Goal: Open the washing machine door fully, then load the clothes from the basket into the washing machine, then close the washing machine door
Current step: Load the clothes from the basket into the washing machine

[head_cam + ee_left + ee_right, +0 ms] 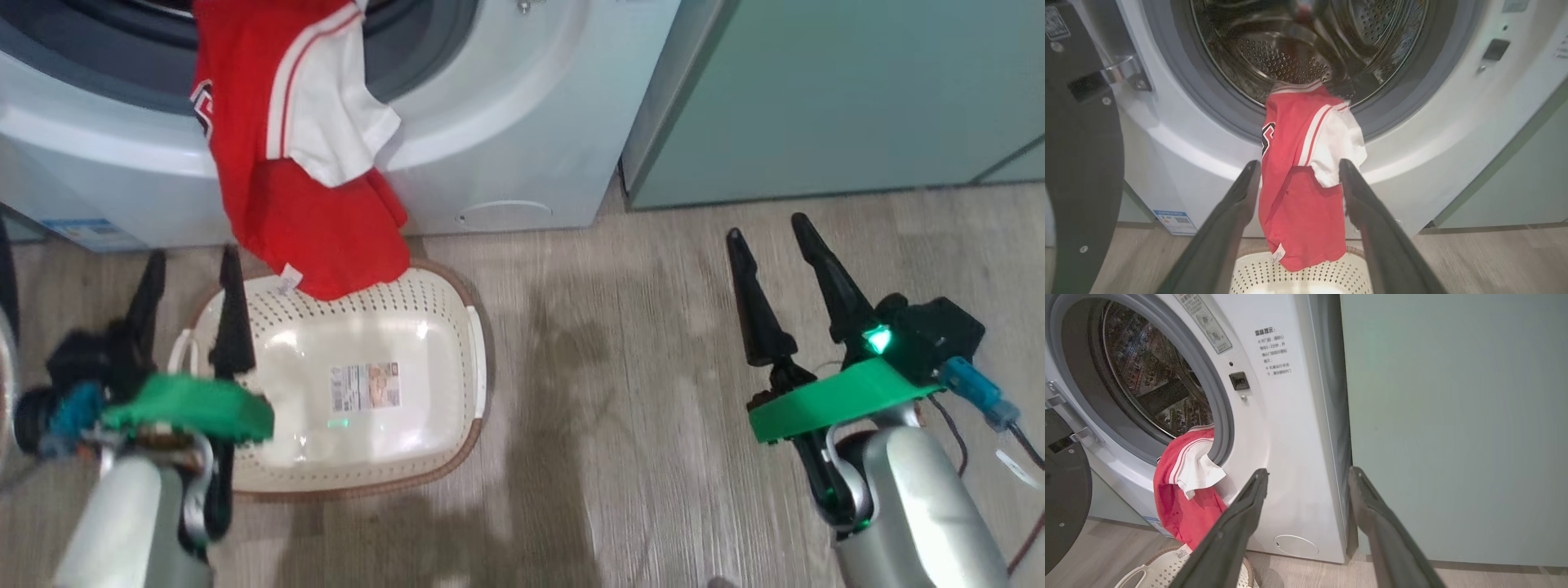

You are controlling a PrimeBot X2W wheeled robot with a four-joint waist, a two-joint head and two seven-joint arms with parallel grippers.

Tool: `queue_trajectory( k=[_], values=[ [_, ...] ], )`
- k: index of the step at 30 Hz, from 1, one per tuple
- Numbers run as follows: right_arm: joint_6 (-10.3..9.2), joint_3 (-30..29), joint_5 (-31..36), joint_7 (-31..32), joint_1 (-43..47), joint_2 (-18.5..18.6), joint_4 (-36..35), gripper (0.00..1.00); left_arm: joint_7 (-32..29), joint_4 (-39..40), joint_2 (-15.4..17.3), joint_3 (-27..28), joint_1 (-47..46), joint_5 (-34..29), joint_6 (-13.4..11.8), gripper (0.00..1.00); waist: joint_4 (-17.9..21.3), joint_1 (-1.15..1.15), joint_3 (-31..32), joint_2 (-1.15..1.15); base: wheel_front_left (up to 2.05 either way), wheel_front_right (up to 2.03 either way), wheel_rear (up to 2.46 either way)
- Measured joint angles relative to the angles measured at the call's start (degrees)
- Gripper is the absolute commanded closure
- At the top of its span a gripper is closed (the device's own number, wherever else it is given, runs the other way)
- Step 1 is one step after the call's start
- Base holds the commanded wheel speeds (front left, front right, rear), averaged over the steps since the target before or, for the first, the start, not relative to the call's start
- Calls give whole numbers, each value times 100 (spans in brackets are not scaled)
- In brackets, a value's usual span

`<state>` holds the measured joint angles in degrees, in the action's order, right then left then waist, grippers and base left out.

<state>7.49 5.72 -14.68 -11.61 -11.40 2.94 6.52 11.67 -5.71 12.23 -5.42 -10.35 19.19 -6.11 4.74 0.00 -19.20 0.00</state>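
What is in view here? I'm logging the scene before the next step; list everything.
washing machine: one, white, ahead.
washing machine door: one, black, swung open at its left.
basket: one, cream-white, on the floor before the machine.
clothes: one red-and-white garment, hanging from the drum mouth to the basket's rim.
cabinet: one, pale green, right of the machine.
left end effector: one, black, open, at the basket's left rim.
right end effector: one, black, open, above the floor.
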Motion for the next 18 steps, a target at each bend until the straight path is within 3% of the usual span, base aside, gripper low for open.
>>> queue_trajectory(
  k=[9, 18],
  values=[
    [0, 253, -118, -103, -452, 1, -138, 0, -305, -1858, 240, 15, -1609, 265, 445, 0, 259, 1, -746, 0, 0, 0, 0],
    [0, 396, -255, -222, -713, 1, -104, 0, -379, -3292, 589, 182, -2618, 409, 661, 0, 605, 1, -1312, 0, 0, 0, 0]
  ],
)
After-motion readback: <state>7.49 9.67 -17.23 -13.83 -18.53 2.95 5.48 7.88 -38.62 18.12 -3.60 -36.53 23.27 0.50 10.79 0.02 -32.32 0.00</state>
